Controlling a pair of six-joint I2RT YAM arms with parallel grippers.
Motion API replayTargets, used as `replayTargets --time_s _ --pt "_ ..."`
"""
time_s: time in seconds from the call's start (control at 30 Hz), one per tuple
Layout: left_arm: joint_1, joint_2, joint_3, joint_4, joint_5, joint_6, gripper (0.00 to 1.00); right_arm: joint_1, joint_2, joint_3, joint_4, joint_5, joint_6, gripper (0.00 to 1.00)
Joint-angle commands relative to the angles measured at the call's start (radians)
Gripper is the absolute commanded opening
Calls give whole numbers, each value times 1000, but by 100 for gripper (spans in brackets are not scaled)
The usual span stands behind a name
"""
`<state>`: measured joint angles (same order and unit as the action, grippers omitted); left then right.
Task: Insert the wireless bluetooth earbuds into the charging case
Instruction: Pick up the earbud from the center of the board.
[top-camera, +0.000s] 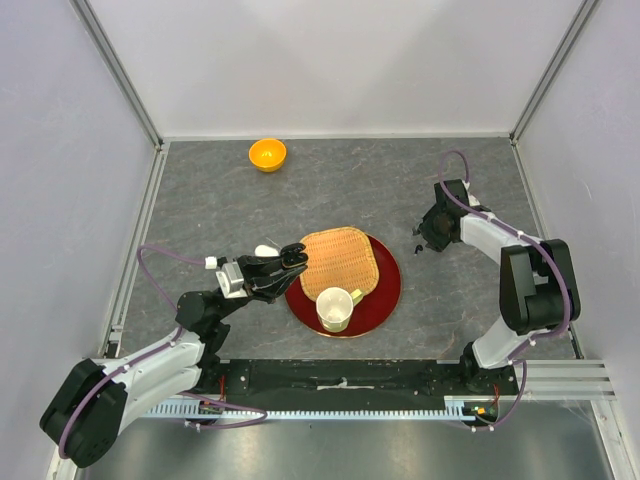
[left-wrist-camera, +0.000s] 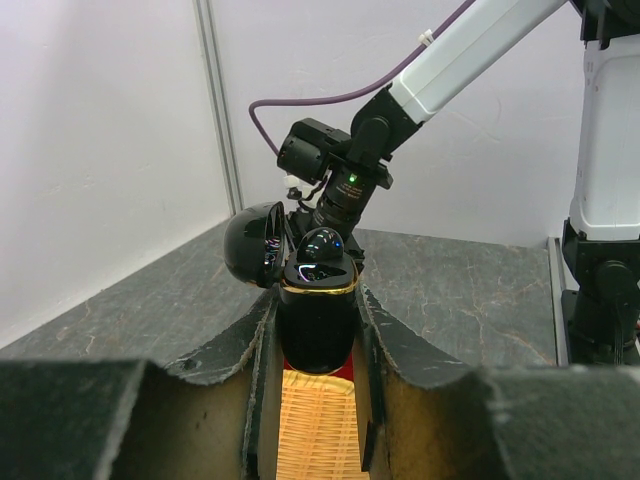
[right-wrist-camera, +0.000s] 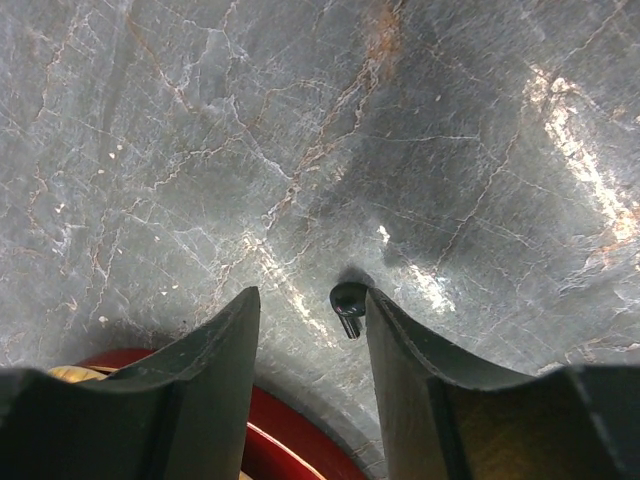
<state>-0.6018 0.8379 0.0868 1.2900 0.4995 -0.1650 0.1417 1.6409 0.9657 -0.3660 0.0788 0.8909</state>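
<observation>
1. The right arm's fingers (right-wrist-camera: 215, 350) stand parted low over the grey marbled table (right-wrist-camera: 150, 120), straddling a tiny black earbud (right-wrist-camera: 347, 298). The bud lies close to the inner face of one finger and a clear gap remains to the other, so nothing is pinched yet.
2. The bud's round head points away from the wrist and its short stem points back toward it. Its long axis therefore seems to run along the fingers (a squeeze would meet its narrow width).
3. The left arm's fingers (left-wrist-camera: 400, 350) are clenched on a glossy black charging case with a gold rim (left-wrist-camera: 317, 325). They hold it upright, its lid (left-wrist-camera: 255, 245) swung open, above the woven straw mat (left-wrist-camera: 315, 420) on the round red plate (top-camera: 385, 300). One black bud (left-wrist-camera: 321, 245) sits in the case.
4. The right arm is plainly nearer the loose bud; the case is well apart from it, across the plate.
5. Two things are hard to tell: whether the case's second well is free (the seated bud blocks the view), and what the small white object (top-camera: 265, 250) beside the left wrist is.
</observation>
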Motion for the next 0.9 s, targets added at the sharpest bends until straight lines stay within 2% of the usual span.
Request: replayTargets --time_s 0.0,0.27,0.53,0.87 --pt "-1 4 4 289 -22 51 2 1 10 15 -5 6 20 51" --pt "-1 17 7 289 -21 53 2 2 7 13 -28 33 40 50" --pt "-3 26 11 289 -26 56 2 4 -1 22 -76 58 46 52" --pt "-3 27 8 290 -29 51 2 25 59 91 -128 64 48 52"
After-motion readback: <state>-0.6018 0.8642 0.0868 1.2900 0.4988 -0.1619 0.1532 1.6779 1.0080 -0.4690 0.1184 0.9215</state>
